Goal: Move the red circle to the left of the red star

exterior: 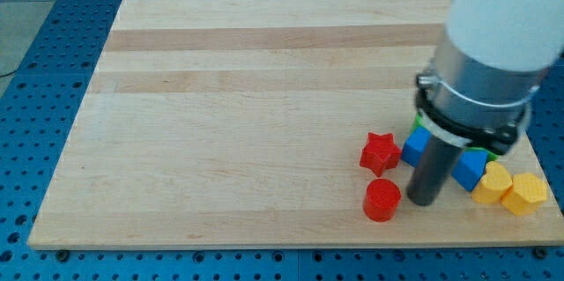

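Here, the red circle [382,200] sits near the view's bottom, on the right half of the wooden surface [229,122]. It is a short round block standing flat. The red star [380,153] lies just above it in the view, a little toward the top, and the two red blocks are close but I can see a thin bit of wood between them. So the circle is below the star, not at its left. My tip [421,200] is just to the right of the red circle, very near it, and I cannot tell if it touches. There are no fingers here to open or close, only the dark rod, and it holds nothing. The rod stands straight up, and the big white and grey arm [489,52] above it hides part of the blocks behind. A blue block [416,146] sits right of the red star, close to it, with the rod just in front of it. Another blue block [470,169] shows on the rod's right side. A small bit of green block [420,123] peeks out under the arm, and I cannot make out its shape. Two yellow blocks sit at the far right, one [493,183] beside the blue one and the other [527,194] touching it, near the surface's edge.
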